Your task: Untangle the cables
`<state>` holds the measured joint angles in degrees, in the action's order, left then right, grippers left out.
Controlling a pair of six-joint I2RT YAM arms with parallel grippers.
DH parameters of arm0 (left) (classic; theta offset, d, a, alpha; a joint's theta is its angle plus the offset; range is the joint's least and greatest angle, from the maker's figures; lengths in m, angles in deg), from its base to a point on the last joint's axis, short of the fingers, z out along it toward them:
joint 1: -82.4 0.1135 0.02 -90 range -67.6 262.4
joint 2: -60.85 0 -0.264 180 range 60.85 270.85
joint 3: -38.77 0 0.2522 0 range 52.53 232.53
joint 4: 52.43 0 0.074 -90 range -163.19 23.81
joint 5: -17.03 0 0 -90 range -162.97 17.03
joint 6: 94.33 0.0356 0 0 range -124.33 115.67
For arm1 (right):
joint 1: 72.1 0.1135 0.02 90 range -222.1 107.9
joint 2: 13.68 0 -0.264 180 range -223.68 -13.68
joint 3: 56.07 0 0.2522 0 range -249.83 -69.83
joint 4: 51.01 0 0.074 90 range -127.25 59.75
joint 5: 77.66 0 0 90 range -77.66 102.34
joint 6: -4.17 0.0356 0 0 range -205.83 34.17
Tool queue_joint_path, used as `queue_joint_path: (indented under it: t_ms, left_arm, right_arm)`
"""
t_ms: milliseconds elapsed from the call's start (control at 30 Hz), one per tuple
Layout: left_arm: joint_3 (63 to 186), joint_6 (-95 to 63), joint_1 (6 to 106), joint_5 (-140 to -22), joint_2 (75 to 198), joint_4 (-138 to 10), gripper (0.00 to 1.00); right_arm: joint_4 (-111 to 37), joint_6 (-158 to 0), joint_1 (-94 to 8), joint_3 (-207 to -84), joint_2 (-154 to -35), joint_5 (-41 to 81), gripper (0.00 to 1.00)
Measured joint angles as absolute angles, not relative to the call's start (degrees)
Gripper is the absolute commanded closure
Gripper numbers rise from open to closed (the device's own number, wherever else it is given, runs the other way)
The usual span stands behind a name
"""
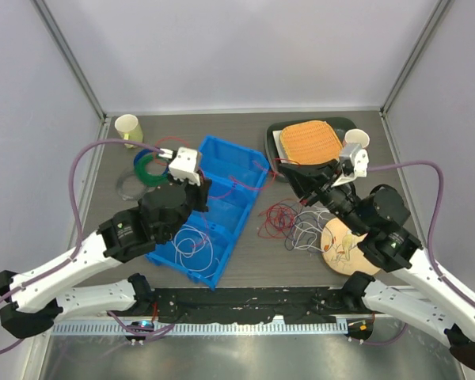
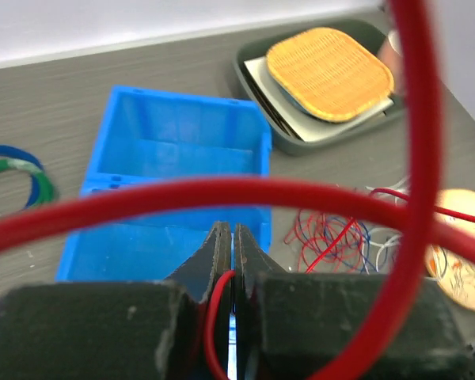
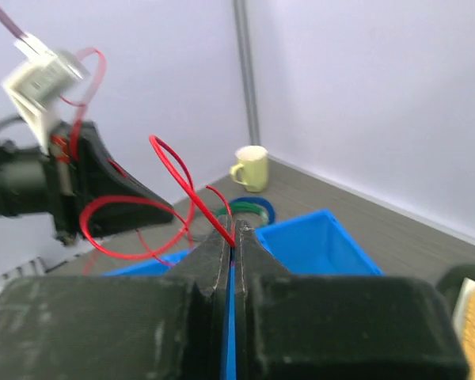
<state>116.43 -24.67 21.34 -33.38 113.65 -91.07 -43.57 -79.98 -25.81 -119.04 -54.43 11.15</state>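
Pinching same red cable, left gripper and right gripper; looped strand runs left-right between them over blue bin.

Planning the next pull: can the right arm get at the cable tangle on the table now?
Probably: the tangle lies uncovered close to the right arm. But its jaws are shut on a red cable, so it must release first.
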Motion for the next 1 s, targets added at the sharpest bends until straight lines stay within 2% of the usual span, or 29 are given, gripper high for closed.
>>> queue_joint_path:
  t_ms: [100,267,467,1000]
  left_arm:
    - [114.33,-24.02,21.26,-35.8,114.28,-89.96,1.0]
    - [115.4,-27.56,22.28,-29.44,118.74,-87.66,1.0]
    - [116.34,-35.99,33.8,-32.55,127.0,-88.25,1.0]
    - [116.52,-58.7,39.9,-27.91,140.42,-98.24,1.0]
  right_arm:
    - [-45.61,-77.47,-25.79,-119.83,-56.01,14.21,0.99]
    - [-44.36,-73.89,-25.77,-124.4,-70.26,15.87,0.99]
    - [-38.81,-68.53,-25.66,-126.89,-86.04,10.58,0.99]
    - [-42.76,-59.13,-24.42,-121.53,-100.9,9.68,0.99]
